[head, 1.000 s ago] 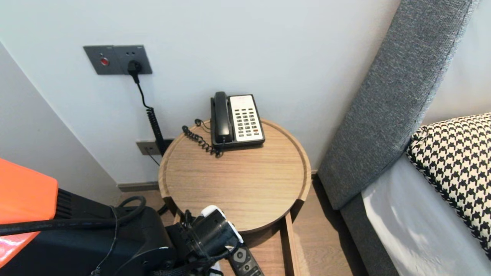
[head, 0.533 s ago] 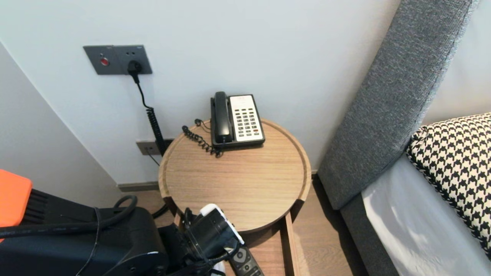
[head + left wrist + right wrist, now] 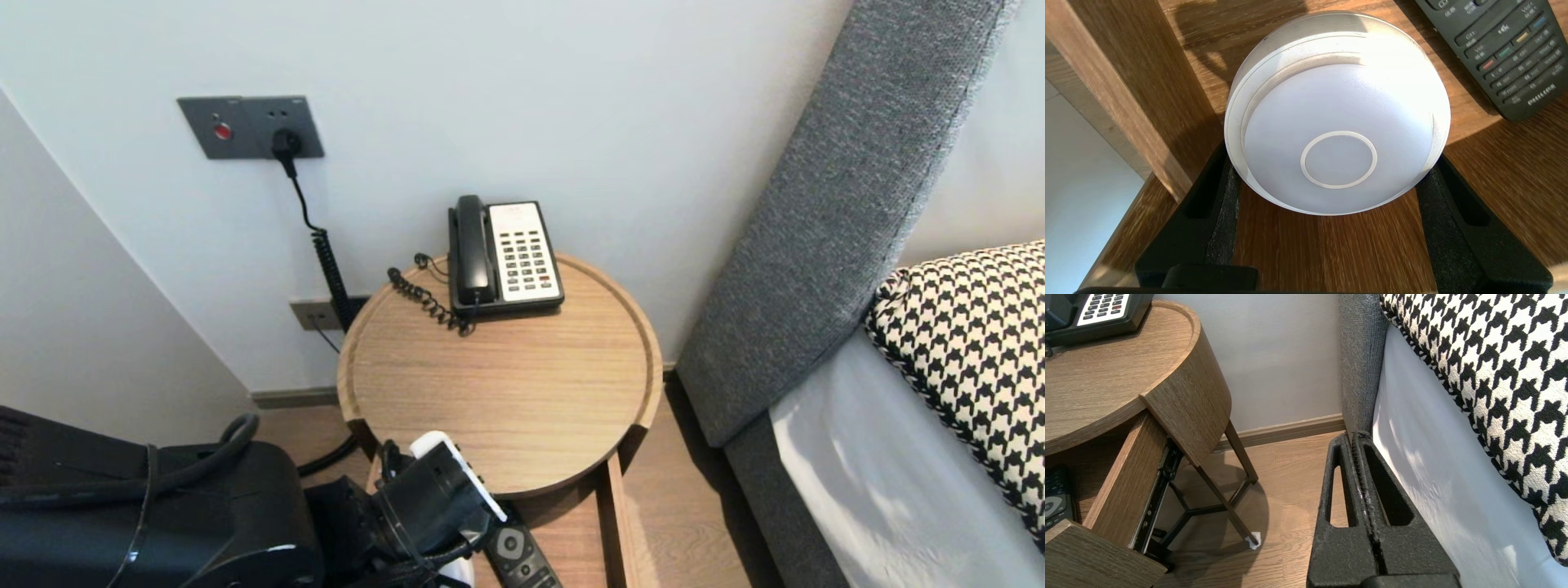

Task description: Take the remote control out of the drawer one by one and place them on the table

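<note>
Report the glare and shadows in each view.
Left wrist view: sunlight washes out the upper rim of the white disc between the jaws of the left gripper, and a hard shadow cuts the drawer floor. Right wrist view: bright patches on the sheet beside the parked right gripper, table shadow on the floor. Head view: even light, soft shadow beneath the round table.

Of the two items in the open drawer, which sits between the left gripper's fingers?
The white round dome, held at both sides by the left gripper; the black remote lies beside it, outside the fingers.
</note>
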